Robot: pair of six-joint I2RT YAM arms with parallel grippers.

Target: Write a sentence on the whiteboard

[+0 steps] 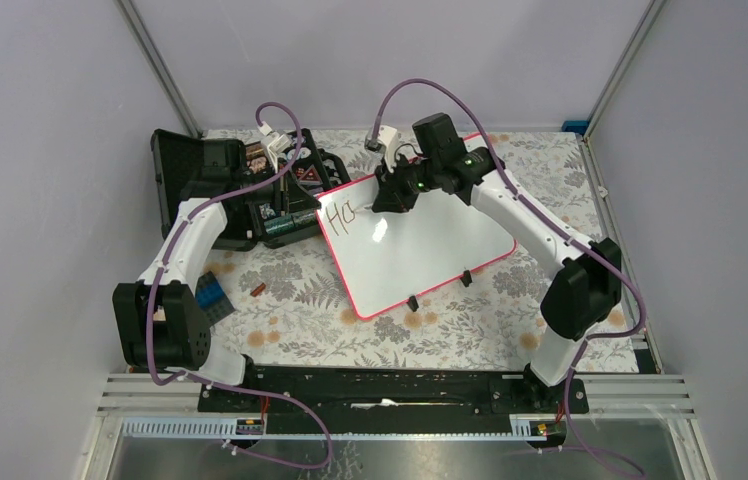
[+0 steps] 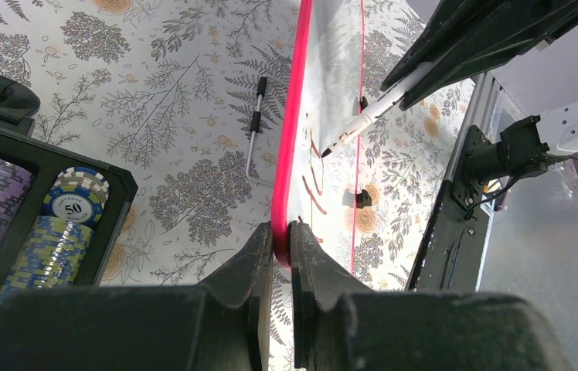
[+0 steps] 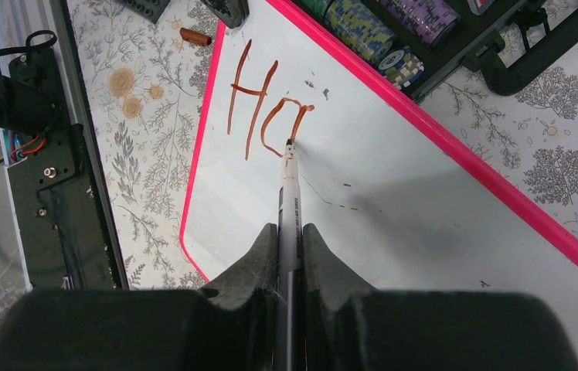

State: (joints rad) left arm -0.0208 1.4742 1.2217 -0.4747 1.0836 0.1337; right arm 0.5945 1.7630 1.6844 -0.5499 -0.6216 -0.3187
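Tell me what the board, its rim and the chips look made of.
Board: glossy white, likely coated steel or melamine; it mirrors the floral tablecloth. Rim: bright pink, evenly coloured, probably plastic. Chips: striped printed edges, plastic or clay composite; cannot tell which.

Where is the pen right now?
In the right wrist view, the pen is pinched in the right gripper, with its tip at the end of the brown letters on the whiteboard.

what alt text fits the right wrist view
The right pincer grips a marker, its tip on a pink-rimmed whiteboard at the brown letters "Ha". A black case of poker chips sits past the board's far edge.
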